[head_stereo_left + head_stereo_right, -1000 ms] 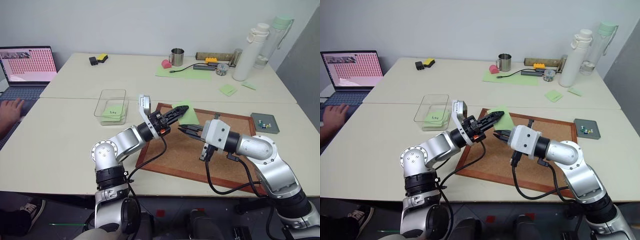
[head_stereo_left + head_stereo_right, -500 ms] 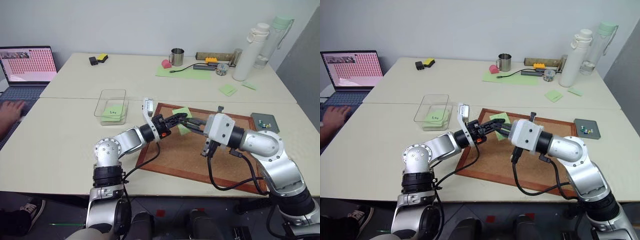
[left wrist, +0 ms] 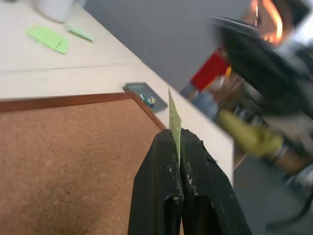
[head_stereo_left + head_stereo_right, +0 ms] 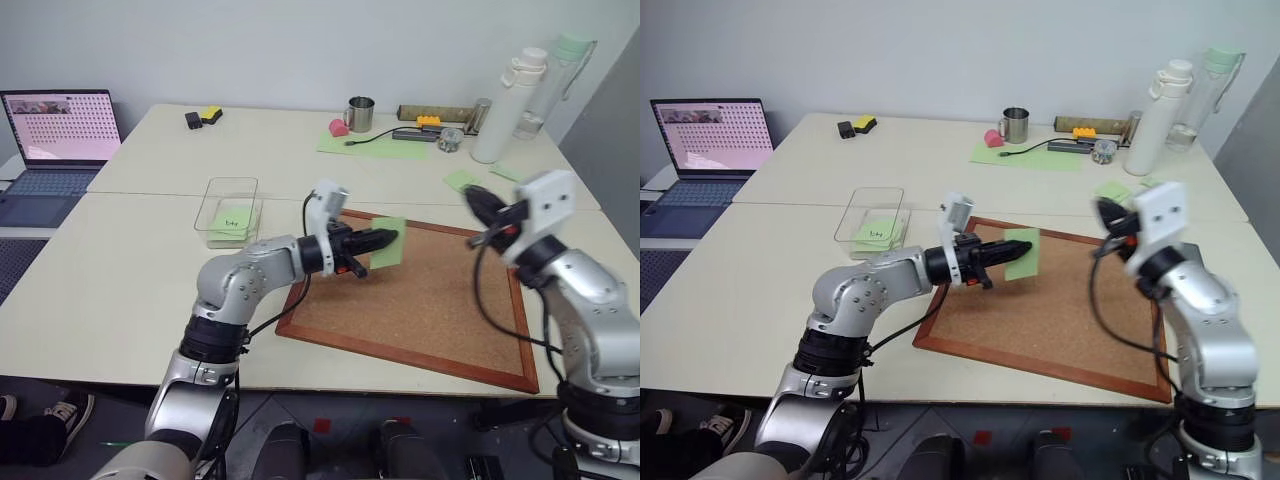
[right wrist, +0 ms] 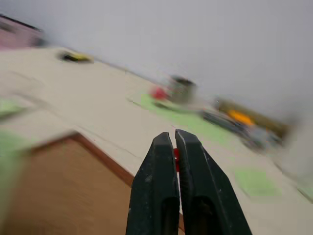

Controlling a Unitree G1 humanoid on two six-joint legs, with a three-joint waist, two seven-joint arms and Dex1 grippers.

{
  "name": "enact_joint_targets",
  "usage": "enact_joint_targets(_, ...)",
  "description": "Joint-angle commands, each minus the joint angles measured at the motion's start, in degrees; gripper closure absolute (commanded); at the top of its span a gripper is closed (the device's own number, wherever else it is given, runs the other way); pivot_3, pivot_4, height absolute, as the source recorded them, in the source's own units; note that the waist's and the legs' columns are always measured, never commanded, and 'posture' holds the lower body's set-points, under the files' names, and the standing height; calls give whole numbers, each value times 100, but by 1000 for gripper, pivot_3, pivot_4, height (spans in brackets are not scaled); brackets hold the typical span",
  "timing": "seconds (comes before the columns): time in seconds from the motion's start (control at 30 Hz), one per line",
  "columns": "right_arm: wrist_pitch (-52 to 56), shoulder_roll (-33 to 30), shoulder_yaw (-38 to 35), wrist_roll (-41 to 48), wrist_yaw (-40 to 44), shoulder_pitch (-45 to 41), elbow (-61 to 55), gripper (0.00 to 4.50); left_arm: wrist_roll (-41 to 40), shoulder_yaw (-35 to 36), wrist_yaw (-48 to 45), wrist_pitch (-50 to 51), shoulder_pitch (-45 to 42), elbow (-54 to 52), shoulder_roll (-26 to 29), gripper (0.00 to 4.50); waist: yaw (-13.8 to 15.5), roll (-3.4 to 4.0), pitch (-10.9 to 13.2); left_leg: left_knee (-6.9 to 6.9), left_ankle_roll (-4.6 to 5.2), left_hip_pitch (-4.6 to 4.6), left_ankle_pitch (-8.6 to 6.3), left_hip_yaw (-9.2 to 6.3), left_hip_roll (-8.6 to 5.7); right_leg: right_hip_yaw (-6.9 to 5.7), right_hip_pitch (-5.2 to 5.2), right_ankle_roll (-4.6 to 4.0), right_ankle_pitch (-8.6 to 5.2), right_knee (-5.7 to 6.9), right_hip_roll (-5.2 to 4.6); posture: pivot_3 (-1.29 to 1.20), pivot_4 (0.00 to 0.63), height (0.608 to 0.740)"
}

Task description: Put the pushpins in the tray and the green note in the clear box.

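Green paper, the green note (image 4: 388,256), is pinched by one edge in the left tool (image 4: 383,240) and carried upright, clear above the corkboard (image 4: 430,310); in the left wrist view it stands edge-on between the two closed fingers (image 3: 159,183). It is judged to be held this way so that it can be carried flat-sided across to the clear box (image 4: 231,210), which stands on the bench (image 4: 100,290) just beside the board's left edge, with a handwritten green note already inside. The left arm is reached out level, forearm across the board, tool pointing toward the robot's right, away from the box. The right tool (image 5: 174,142) is clenched, and a speck of red is seen between its fingers in the right wrist view, taken to be the red one of the pushpins (image 5: 175,155), though it is too small to be sure. The right arm is raised at the board's right side, elbow low, tool level and forward. The tray (image 3: 142,94) sits on the bench just past the board's far right corner, with small coloured bits in it; it is the likely goal of the right arm.
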Motion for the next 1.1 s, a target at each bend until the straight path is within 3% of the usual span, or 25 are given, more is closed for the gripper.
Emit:
enact_joint_targets(0.03,38,-356,-546,174,12,-263,1143,4500,1194,-818,-422,-1343,-307,-186,-55,4463,15,4,1,0,0,0,0,18,1,6,0,0,0,-2,-1,0,150,740)
enact_joint_targets(0.2,-641,-692,-488,140,396,-879,3363,4500,2285,-1316,-455,-2400,-397,312,-216,4463,-111,13,5,-6,4,7,-1,51,8,27,-4,3,1,-4,10,0,150,740)
enact_joint_targets(0.4,-1275,-978,-310,86,784,-1709,5224,4500,2590,-1247,-362,-2457,-152,279,-341,4463,-170,36,18,-10,6,5,-2,48,10,28,-8,6,0,-2,16,0,150,740)
enact_joint_targets(0.63,-1830,-1215,-153,0,1045,-2202,6440,2941,2685,-1168,-300,-2155,188,-142,-326,4500,-149,37,19,-7,5,3,-2,49,9,27,-8,11,2,-2,13,0,150,740)
enact_joint_targets(0.73,-1943,-1272,-116,-8,1074,-2257,6608,2276,2713,-1141,-275,-2074,260,-233,-315,4500,-148,37,19,-5,5,3,-2,50,8,28,-7,15,5,-2,13,0,150,740)
enact_joint_targets(0.93,-2265,-1458,-104,-36,1111,-2202,6553,2276,2701,-997,-243,-2028,236,-171,-377,4500,-148,37,19,-4,5,4,-2,49,8,28,-6,16,5,-1,13,0,150,740)
enact_joint_targets(1.0,-2463,-1509,78,-72,1451,-1921,5983,2276,2521,-653,-99,-1832,152,-72,-441,4500,-147,38,19,-4,5,4,-1,50,8,28,-6,16,5,-1,13,0,150,740)
enact_joint_targets(1.1,-2157,-1393,273,435,2083,-1016,3850,2276,2623,63,366,-1817,-35,305,-258,4500,-151,37,19,-4,5,3,-1,44,10,23,-6,17,4,-1,14,0,150,740)
